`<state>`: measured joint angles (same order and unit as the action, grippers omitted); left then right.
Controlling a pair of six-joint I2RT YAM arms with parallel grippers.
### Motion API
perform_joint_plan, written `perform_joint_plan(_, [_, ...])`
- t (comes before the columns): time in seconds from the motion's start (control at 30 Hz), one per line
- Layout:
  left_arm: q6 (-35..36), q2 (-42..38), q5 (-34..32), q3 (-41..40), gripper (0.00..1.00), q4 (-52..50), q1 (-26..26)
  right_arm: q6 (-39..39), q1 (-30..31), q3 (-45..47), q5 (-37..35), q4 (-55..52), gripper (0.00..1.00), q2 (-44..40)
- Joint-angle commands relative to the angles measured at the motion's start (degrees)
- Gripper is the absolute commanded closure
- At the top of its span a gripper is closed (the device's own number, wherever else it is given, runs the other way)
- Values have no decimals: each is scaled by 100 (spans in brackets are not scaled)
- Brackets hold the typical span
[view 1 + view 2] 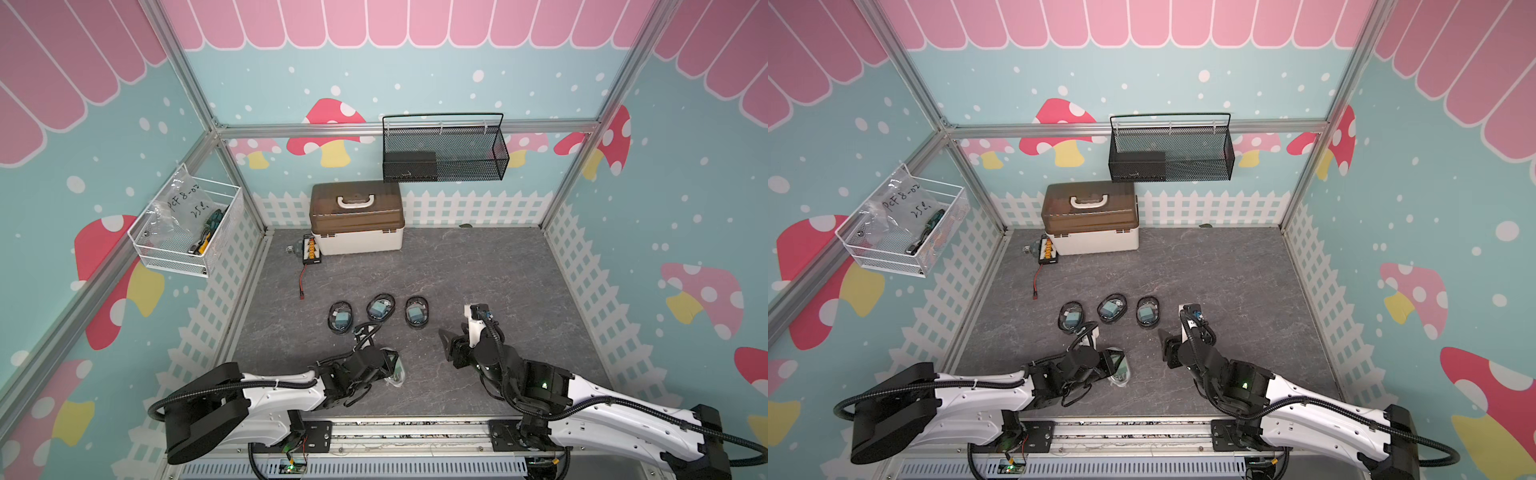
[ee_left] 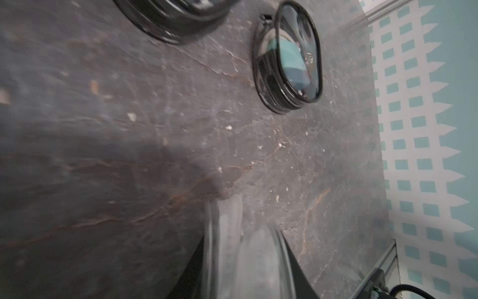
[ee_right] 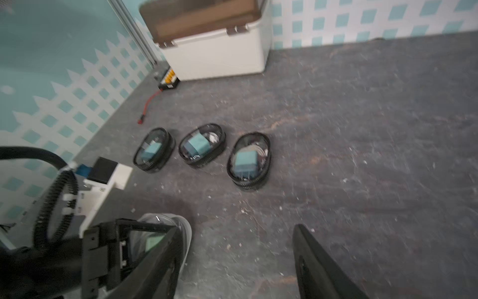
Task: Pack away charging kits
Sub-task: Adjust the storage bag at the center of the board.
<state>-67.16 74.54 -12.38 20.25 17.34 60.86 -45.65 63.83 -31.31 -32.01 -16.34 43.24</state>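
On the grey table [image 1: 478,270] I saw three black-rimmed pouches [image 1: 378,308] rowed near the middle, a white box [image 1: 357,240] and connector board [image 1: 311,250] at its back edge.

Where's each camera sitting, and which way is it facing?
Top views: high above the robot's base, looking down and forward over the table; left arm and right arm show in both.
Left wrist: low, looking along the table at two black-rimmed pouches; left pincer grips a white-rimmed pouch.
Right wrist: faces all three black-rimmed pouches and the box; shows the open right pincer and the left pincer.
Shared: both wrist views show the white-rimmed pouch.
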Motion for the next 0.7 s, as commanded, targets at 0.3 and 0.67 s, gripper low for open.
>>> perform_joint_plan(0.3, [-495, 1595, 632, 909, 99, 1472, 213, -671, -272, 293, 472, -235, 35, 338])
perform_joint_plan(0.67, [-755, 2714, 922, 1098, 73, 2019, 147, -805, -296, 637, 676, -156, 36, 329])
